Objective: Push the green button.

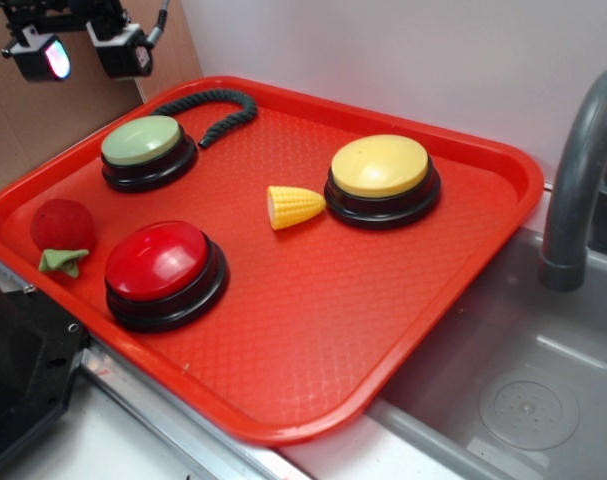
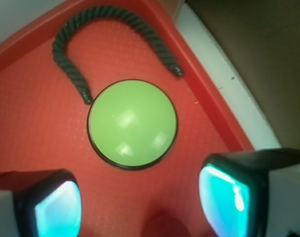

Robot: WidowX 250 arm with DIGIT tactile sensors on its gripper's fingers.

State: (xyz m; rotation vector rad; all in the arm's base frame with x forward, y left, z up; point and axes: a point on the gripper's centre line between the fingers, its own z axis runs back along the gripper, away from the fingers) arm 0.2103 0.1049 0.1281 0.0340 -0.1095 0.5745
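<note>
Okay, your gripper (image 1: 83, 52) hangs spread above the tray's (image 1: 313, 330) back-left corner, holding nothing. You see the green button (image 1: 143, 143) just below it, untouched, a dark rope (image 1: 218, 108) curling beside it. Red button (image 1: 163, 265) sits nearer front, yellow button (image 1: 381, 168) well right. No readable writing anywhere.

Gripper (image 1: 83, 55) cropped by the exterior view's top edge, arm above unseen, both fingers (image 2: 46, 207) cut off at the wrist view's bottom edge, blurred red shape (image 2: 162, 224) between them unidentifiable, faucet (image 1: 583, 170) clipped at right.
</note>
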